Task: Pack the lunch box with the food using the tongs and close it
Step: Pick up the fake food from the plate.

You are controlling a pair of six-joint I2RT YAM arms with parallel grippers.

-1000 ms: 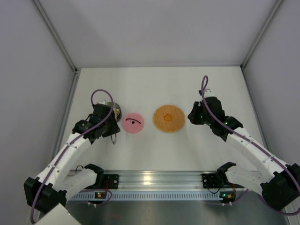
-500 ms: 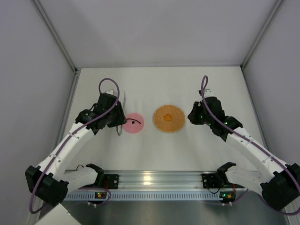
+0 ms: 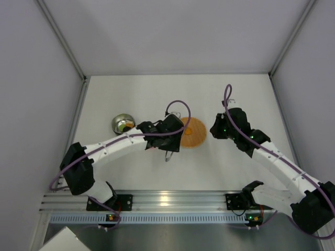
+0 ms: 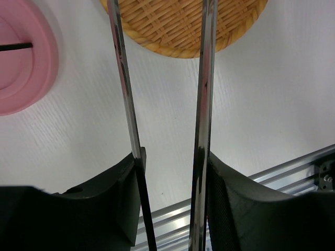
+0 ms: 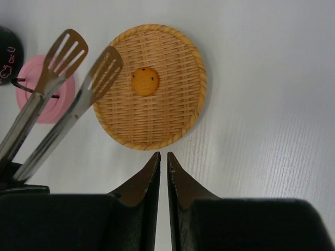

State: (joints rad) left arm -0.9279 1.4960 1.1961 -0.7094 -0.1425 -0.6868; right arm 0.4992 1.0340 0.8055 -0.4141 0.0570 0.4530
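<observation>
Our left end effector (image 4: 170,170) grips the tongs (image 4: 204,78), tips apart, by the near rim of the plate (image 5: 175,107) at mid-table; the right end effector (image 5: 162,157) is closed, empty. We should straddle the orange food piece (image 5: 145,81) squarely and squeeze gently; the lunch box (image 3: 115,126) stands toward the left edge.

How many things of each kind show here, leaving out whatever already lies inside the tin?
Steel tin: 1
Pink lid: 1
Woven plate: 1
Tongs: 1
Food piece on the plate: 1
Total: 5
</observation>
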